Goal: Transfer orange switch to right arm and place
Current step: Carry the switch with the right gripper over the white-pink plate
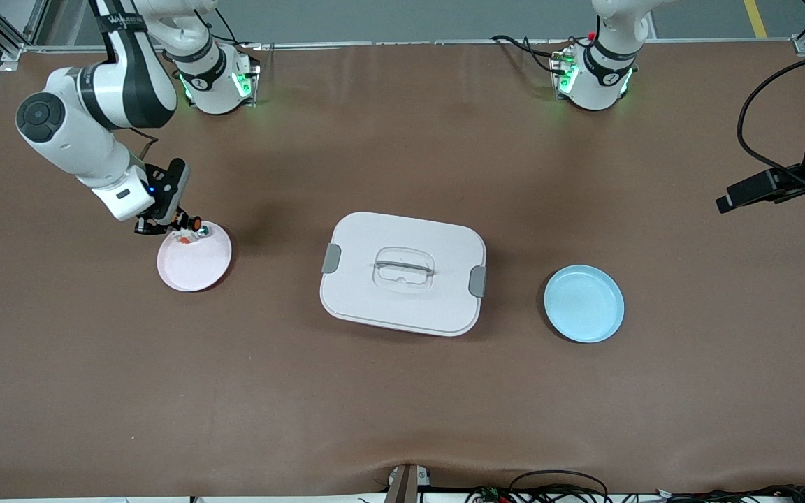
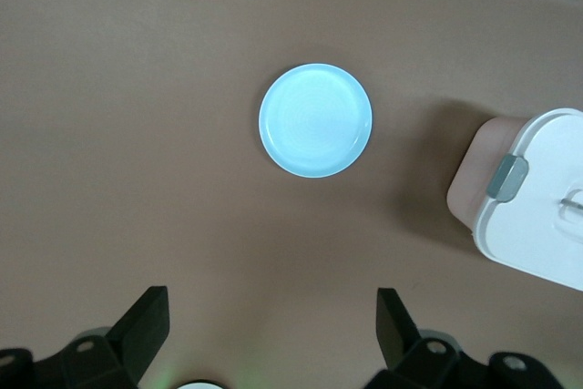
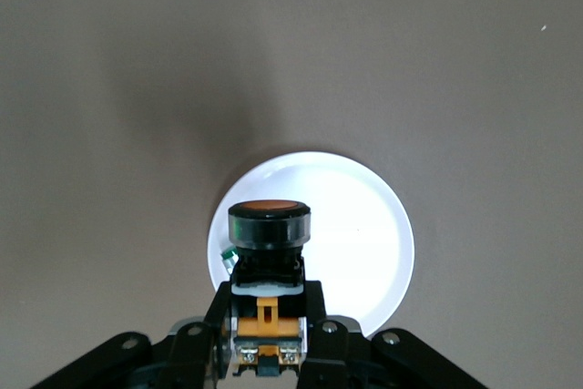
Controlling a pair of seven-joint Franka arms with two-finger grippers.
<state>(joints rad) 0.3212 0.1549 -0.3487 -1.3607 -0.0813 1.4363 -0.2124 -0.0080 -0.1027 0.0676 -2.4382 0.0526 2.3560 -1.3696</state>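
My right gripper [image 1: 173, 223] is shut on the orange switch [image 1: 190, 225] and holds it over the edge of the pale pink plate [image 1: 196, 269] that lies toward the right arm's base. In the right wrist view the fingers [image 3: 314, 321] clamp the switch's black-and-tan body, and its round orange cap [image 3: 268, 208] points out over the plate [image 3: 364, 225]. My left gripper [image 2: 271, 316] is open and empty, high above the table near the blue plate [image 2: 315, 119]. In the front view it shows at the left arm's end of the table [image 1: 734, 199].
A small white-grey part with a green spot [image 1: 189, 239] lies on the pink plate under the switch; it also shows in the right wrist view [image 3: 229, 258]. A white lidded box [image 1: 402, 272] stands mid-table. The blue plate [image 1: 583, 303] lies beside it.
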